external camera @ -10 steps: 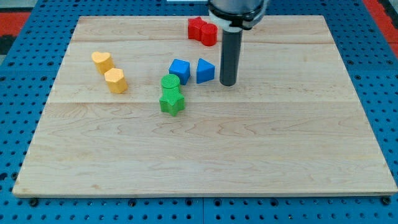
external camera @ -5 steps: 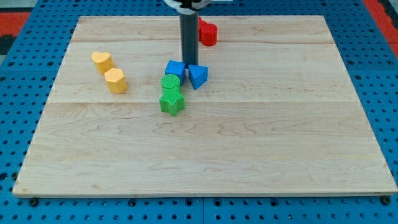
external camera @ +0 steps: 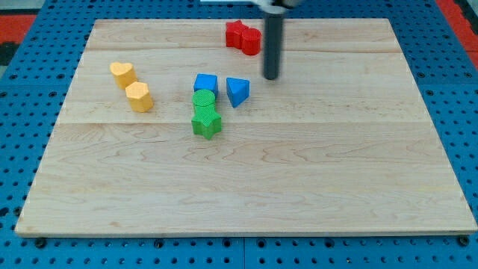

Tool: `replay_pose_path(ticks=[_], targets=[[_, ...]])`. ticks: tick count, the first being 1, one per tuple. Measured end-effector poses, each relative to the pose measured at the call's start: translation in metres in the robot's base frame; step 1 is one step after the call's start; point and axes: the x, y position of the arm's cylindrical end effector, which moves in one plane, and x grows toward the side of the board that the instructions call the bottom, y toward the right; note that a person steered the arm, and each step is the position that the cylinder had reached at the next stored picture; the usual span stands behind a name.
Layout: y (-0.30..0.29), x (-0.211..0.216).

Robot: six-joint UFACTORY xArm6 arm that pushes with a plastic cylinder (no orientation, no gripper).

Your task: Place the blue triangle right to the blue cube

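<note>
Board [external camera: 373, 187]: wooden top on a blue pegboard, it carries all the blocks
Rod: dark and upright, it comes down from the view's top; it is a bare rod with no jaws, so it grasps nothing
My tip [external camera: 271, 78]: free, touching no block, up and to the view's right of the blue triangle, below and right of the red blocks
Red blocks [external camera: 244, 36]: two touching pieces near the view's top, shape not clear
Green blocks [external camera: 205, 113]: a round one above a star, just under the blue cube
Yellow blocks [external camera: 131, 86]: two pieces at the view's left, well apart from the work
Blue cube [external camera: 205, 83]: the reference, touching the round green block below it
Blue triangle [external camera: 237, 91]: already at the view's right of the cube, a small gap between, slightly lower
Step in hand: I judge the task nearly done; only a small trim is left, if any
How to do it well: push slowly from the triangle's far right side toward the cube, stop before contact, so the cube and green blocks do not move
</note>
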Motion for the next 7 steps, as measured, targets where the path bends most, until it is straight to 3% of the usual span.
replay_pose_path(ticks=[1, 2, 3, 5, 7], targets=[[-0.020, 0.092], [-0.085, 0.090], [-0.100, 0.081], [-0.095, 0.040], [-0.062, 0.038]])
